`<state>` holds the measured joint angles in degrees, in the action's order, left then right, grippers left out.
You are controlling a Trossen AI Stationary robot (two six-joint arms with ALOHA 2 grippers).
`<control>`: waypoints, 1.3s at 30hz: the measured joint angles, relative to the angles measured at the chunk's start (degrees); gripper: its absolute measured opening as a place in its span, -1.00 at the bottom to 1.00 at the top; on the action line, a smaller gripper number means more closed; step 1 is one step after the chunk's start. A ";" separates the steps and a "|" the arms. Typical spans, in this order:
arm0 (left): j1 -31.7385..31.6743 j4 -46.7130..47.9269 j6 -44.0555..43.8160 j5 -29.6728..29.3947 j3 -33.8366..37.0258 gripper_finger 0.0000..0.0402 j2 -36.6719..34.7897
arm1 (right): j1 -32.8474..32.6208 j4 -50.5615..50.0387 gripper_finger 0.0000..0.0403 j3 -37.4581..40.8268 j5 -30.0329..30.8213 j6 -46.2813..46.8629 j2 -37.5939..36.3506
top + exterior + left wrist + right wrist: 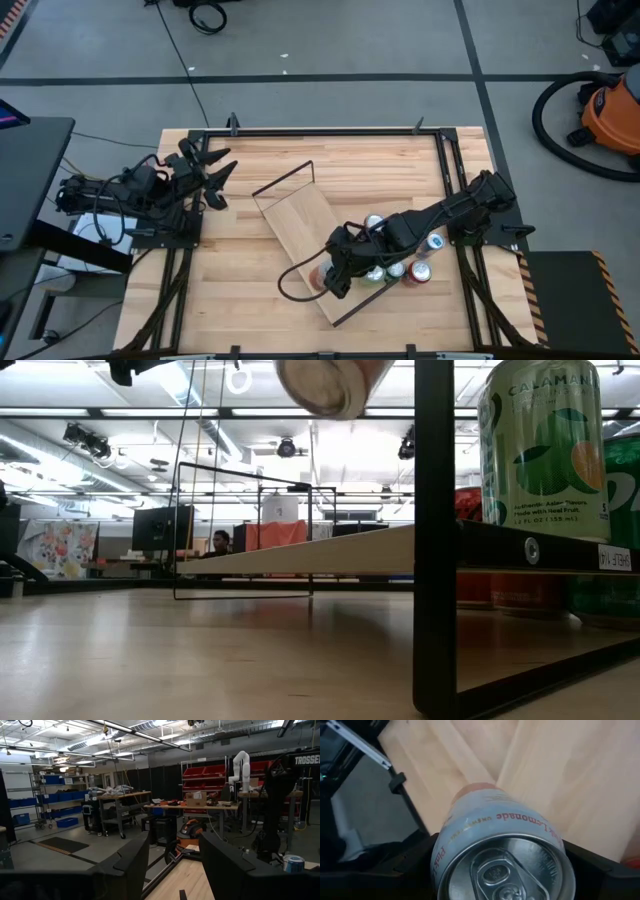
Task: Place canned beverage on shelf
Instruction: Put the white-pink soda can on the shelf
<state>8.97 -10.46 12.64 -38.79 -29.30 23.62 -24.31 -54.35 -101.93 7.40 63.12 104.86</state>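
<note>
My right gripper (335, 278) is shut on a pink lemonade can (502, 845) above the near end of the shelf, a light-wood board (305, 240) with a thin dark wire frame (285, 175) that lies slantwise on the tabletop. In the low view the can (330, 385) hangs at the top, over the board (330, 550). My left gripper (215, 175) waits open and empty at the table's left, its fingers apart in the left wrist view (175, 865). My right gripper pinches the can between its two fingers, on opposite sides of the can's wall just below the top rim (442, 855). The pull-tab top faces the wrist and the can's bottom (322, 390) points away and down. The can is tilted and lifted clear of the board.
Several other cans stand by the shelf's right side (400, 270), with one farther back (375, 222). A green can (545, 450) and the frame's dark post (435, 540) stand close in the low view. Dark rails (330, 130) edge the tabletop.
</note>
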 joint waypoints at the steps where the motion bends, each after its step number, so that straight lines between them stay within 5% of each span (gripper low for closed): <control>1: 0.00 0.00 0.01 0.00 0.00 -0.09 0.00 | -0.28 0.12 0.61 -0.01 0.00 0.27 0.00; 21: 0.00 0.02 0.07 0.02 0.00 -0.09 0.00 | -4.49 -3.96 0.61 -6.07 7.45 3.07 0.01; 39: 0.00 0.13 -0.02 0.02 0.00 -0.09 0.00 | -1.59 -11.32 0.61 -5.99 -8.11 -3.67 10.60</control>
<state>8.97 -10.33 12.62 -38.76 -29.30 23.62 -25.90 -65.67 -107.92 -0.71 59.44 115.46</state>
